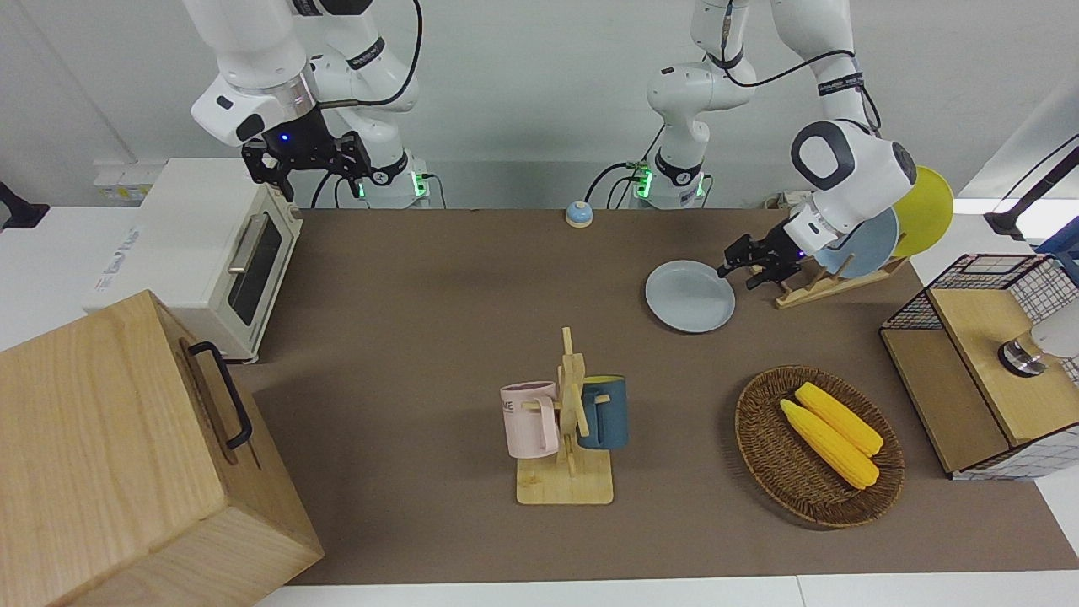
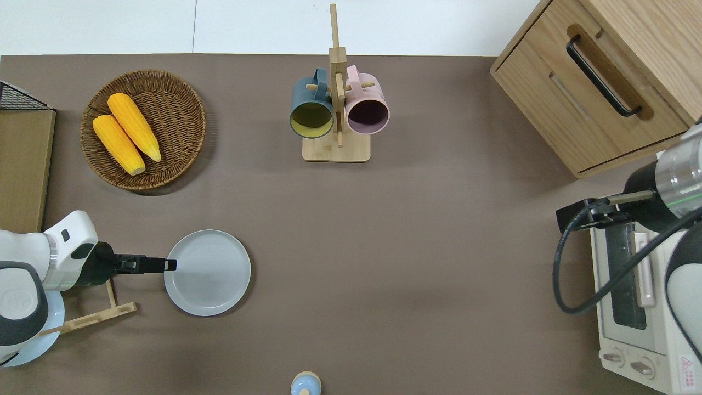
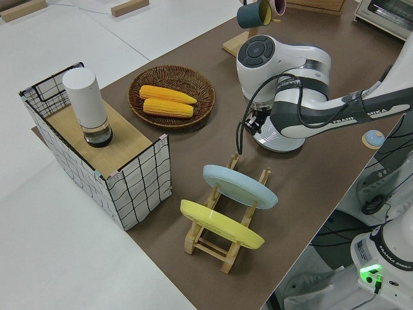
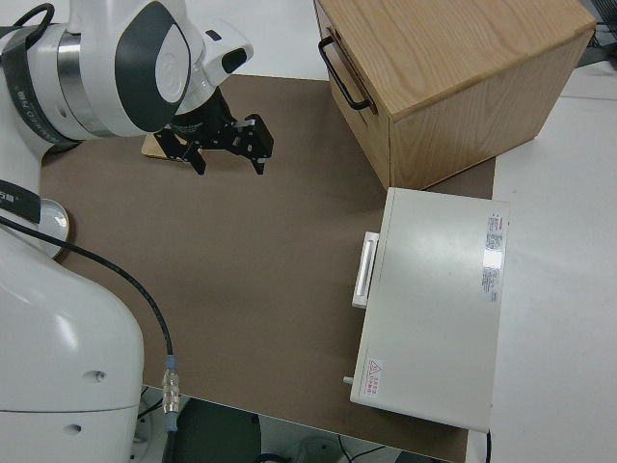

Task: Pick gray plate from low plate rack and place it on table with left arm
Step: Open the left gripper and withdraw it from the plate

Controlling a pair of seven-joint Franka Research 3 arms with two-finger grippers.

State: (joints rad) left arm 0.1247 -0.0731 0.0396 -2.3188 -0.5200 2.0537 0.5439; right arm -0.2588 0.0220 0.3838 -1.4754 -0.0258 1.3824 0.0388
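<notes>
The gray plate (image 1: 689,296) lies flat on the table (image 2: 411,247), beside the low plate rack (image 1: 822,282) toward the right arm's end; it also shows in the overhead view (image 2: 207,272) and partly in the left side view (image 3: 279,137). My left gripper (image 2: 171,265) is low at the plate's rim on the rack side, its fingers apart and its tip just over the rim. The rack (image 3: 222,242) still holds a light blue plate (image 3: 239,185) and a yellow plate (image 3: 219,224). My right gripper (image 4: 227,145) is open and parked.
A wicker basket (image 2: 181,159) with two corn cobs lies farther from the robots than the plate. A mug stand (image 2: 336,118) with two mugs stands mid-table. A wire crate (image 1: 978,371), a wooden cabinet (image 2: 598,77), a toaster oven (image 2: 636,307) and a small bell (image 2: 305,384) are around.
</notes>
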